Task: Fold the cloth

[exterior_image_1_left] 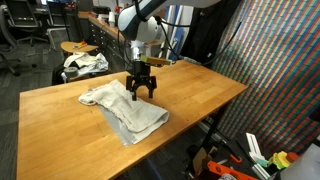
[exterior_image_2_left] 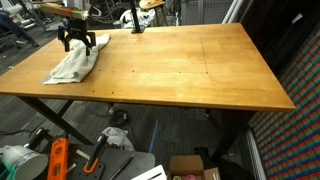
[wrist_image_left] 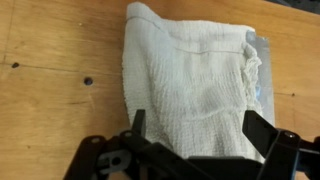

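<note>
A white cloth (exterior_image_1_left: 125, 108) lies rumpled and partly folded on the wooden table (exterior_image_1_left: 195, 95). It also shows in the other exterior view (exterior_image_2_left: 72, 65) near the table's far left corner. In the wrist view the cloth (wrist_image_left: 190, 70) fills the middle. My gripper (exterior_image_1_left: 141, 92) hangs just above the cloth's middle, open, with its fingers spread on either side of the fabric (wrist_image_left: 197, 130). It holds nothing. In the exterior view from across the table the gripper (exterior_image_2_left: 79, 44) stands over the cloth's far end.
The table's front edge (exterior_image_2_left: 140, 100) runs below. A chair with white cloths (exterior_image_1_left: 85, 63) stands behind the table. Orange tools (exterior_image_2_left: 58, 158) and boxes lie near the table. A patterned screen (exterior_image_1_left: 280, 70) stands at the side.
</note>
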`<state>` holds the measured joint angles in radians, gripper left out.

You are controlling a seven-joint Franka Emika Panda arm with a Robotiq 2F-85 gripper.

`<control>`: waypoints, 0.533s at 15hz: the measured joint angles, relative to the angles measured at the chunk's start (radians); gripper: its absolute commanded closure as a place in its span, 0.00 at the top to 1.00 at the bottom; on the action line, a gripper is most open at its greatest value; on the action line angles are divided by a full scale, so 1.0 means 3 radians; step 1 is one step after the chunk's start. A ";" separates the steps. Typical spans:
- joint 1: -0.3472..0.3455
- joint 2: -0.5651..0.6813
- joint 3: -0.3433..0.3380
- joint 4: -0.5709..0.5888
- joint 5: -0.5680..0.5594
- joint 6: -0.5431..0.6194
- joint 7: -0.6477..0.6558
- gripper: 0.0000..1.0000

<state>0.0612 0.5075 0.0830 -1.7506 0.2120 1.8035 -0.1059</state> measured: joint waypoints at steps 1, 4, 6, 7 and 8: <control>0.0000 -0.0112 0.0027 -0.0172 0.0035 0.0109 -0.0052 1.00; 0.0000 -0.0445 0.0112 -0.0710 0.0154 0.0546 -0.0221 1.00; 0.0001 -0.0672 0.0174 -0.1076 0.0245 0.0863 -0.0341 1.00; 0.0002 -0.0782 0.0207 -0.1257 0.0296 0.1045 -0.0401 1.00; 0.0006 -0.0890 0.0240 -0.1437 0.0323 0.1252 -0.0443 1.00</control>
<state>0.0630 0.2406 0.1551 -2.1818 0.3089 2.1790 -0.2387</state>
